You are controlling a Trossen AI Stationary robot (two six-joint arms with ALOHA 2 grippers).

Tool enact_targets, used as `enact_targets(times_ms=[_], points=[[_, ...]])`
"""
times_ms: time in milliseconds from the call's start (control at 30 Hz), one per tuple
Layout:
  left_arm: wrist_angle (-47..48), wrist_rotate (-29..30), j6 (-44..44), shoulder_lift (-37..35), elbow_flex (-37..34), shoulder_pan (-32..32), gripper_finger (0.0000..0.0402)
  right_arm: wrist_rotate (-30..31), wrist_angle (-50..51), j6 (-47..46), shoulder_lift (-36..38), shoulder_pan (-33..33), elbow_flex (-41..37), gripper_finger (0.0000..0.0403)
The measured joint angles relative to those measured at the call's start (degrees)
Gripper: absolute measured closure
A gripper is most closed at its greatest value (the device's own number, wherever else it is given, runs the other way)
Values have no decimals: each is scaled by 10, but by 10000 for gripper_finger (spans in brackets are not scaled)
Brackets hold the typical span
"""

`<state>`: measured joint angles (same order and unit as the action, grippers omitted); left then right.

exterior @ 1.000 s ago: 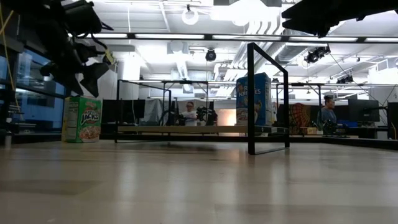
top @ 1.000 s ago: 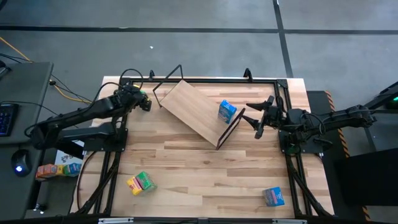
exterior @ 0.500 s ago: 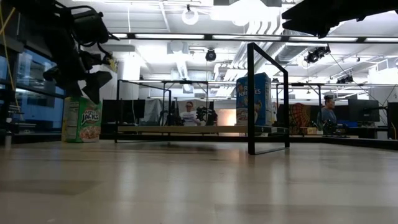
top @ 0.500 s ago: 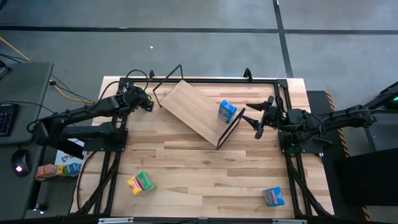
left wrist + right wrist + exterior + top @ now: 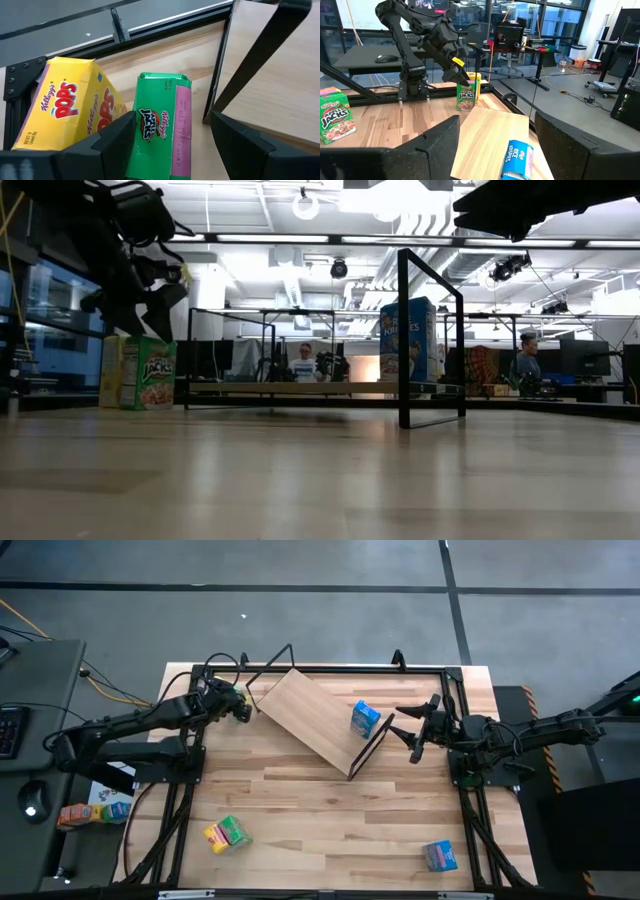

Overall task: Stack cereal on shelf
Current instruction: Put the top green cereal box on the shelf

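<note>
A green cereal box (image 5: 160, 125) and a yellow one (image 5: 65, 110) stand side by side at the table's far left corner, next to the shelf's wire leg (image 5: 220, 65). My left gripper (image 5: 172, 150) hangs open just above them, slanting down, with a finger on either side of the green box's top (image 5: 150, 340). The shelf (image 5: 310, 720) is a light wood board lying slantwise at the table's far middle. A blue cereal box (image 5: 365, 720) stands on its right end. My right gripper (image 5: 412, 730) waits open, level, just right of the shelf. My left gripper straddles the top end of the green box (image 5: 150, 85), coming from above at a slant. One finger (image 5: 117, 140) overlaps the box's edge in the wrist view. Whether it touches the box I cannot tell.
Another green and yellow pair of boxes (image 5: 225, 833) lies near the table's front left, and a blue box (image 5: 440, 856) at the front right. The black table frame (image 5: 300, 668) runs along the far edge. Bare wood lies between shelf and front edge.
My left gripper has tipped a little further down over the corner boxes, still open. In the low view the green box now stands slightly more toward the shelf, and the yellow box shows beside it.
</note>
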<state>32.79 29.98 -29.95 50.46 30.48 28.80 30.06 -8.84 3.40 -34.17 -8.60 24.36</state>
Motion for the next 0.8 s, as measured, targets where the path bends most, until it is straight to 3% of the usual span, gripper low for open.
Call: enact_targets(times_ms=[567, 800], points=[[13, 6, 26, 0, 28, 0, 154, 0, 9, 0, 0, 0, 0, 153], [71, 66, 4, 0, 28, 1, 154, 0, 20, -10, 0, 0, 0, 153]])
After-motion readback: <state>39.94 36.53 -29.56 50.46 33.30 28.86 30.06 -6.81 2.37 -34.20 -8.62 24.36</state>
